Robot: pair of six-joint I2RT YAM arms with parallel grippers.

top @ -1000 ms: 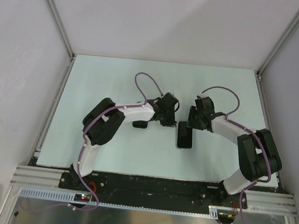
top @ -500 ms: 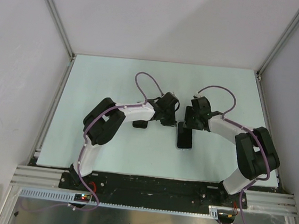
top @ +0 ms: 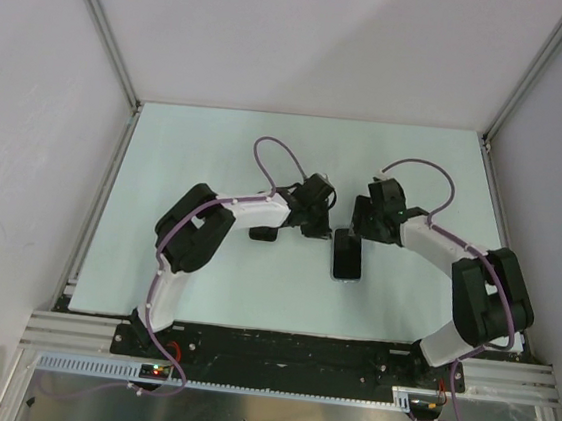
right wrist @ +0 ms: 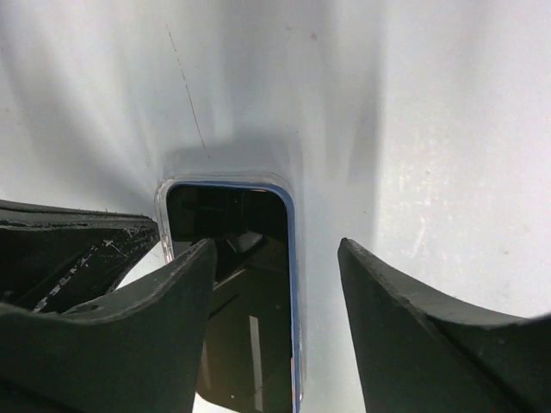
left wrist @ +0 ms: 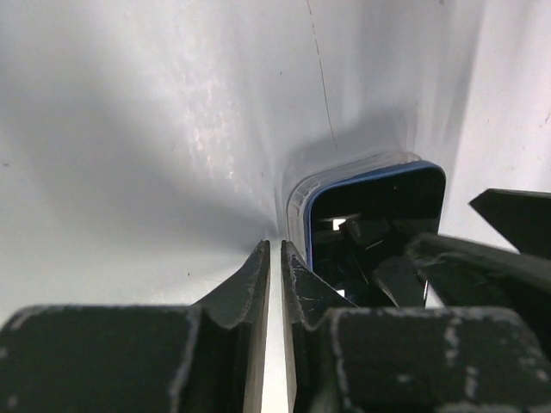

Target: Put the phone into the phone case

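Back toward the right edge goes the right arm after leaning in half a second ago; the left arm and the phone (top: 348, 256) have barely stirred. That phone is a flat slab with rounded corners, a glossy black face catching reflections and a thin blue edge. Round its far end wraps the phone case (right wrist: 225, 178), a clear, see-through shell with a soft curved rim. At that end the phone sits inside the shell; the near end is hidden in the wrist views.

Phone and case lie flat on the pale, matte table (top: 187, 150), a little right of centre and well clear of every corner. The long axis runs from the near edge toward the far edge.

Right hand (right wrist: 275, 247) hangs over it with its fingers spread wide, one over the phone's face and the other off its right side, gripping nothing. Left hand (left wrist: 275, 251) is just beside the case's left rim, its scuffed black fingers drawn almost together with only a thin slit between, and nothing in that slit.

A small dark object (top: 262, 235) lies partly under the left forearm; I cannot tell what it is.
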